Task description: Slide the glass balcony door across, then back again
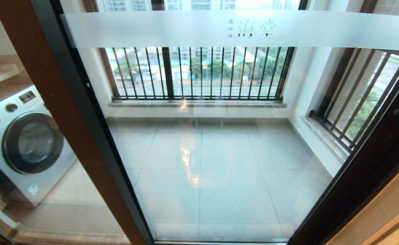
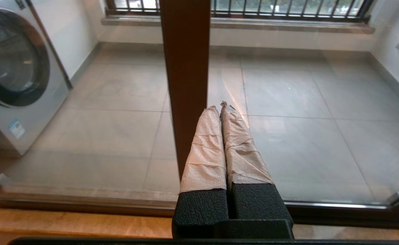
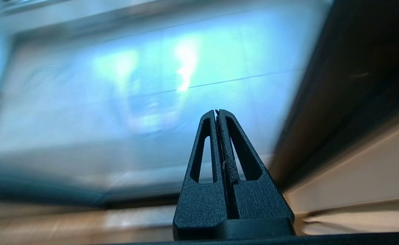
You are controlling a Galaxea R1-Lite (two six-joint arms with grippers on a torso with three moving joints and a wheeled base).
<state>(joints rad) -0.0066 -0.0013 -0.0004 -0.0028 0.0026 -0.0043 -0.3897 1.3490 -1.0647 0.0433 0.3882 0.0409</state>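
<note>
- Nearest to you: the left gripper [image 2: 221,107] is sitting parked with its tape-wrapped fingers [image 2: 206,146] pressed together and holding nothing, pointing at the brown frame upright [image 2: 185,68] just ahead of it.
- Beside it: the right gripper [image 3: 217,112] is showing its black fingers [image 3: 235,149] closed tip to tip on nothing; its wrist view is streaking with motion, and it is aiming at the glass near the dark frame on the door's right edge. It is not appearing in the head view, apart perhaps from a dark tip at that view's right edge that you cannot identify with certainty.
- Next: the glass balcony door [image 1: 219,163] is standing across the opening in front of you, its frosted band [image 1: 185,29] with Chinese characters running near the top and its dark right stile [image 1: 366,163] meeting the wall side. No handle slot is showing clearly.
- Beyond the glass: the washing machine [image 1: 26,143] is standing on the left, behind the neighbouring pane; the tiled balcony floor [image 1: 226,149] and the black-barred railing [image 1: 199,71] are lying farther back.
- Risk, as a judgement: you are moving quickly toward glass with closed fingers; arriving off the stile would be pressing on the pane itself, or slipping along the smooth frame, so the door would be staying put.
</note>
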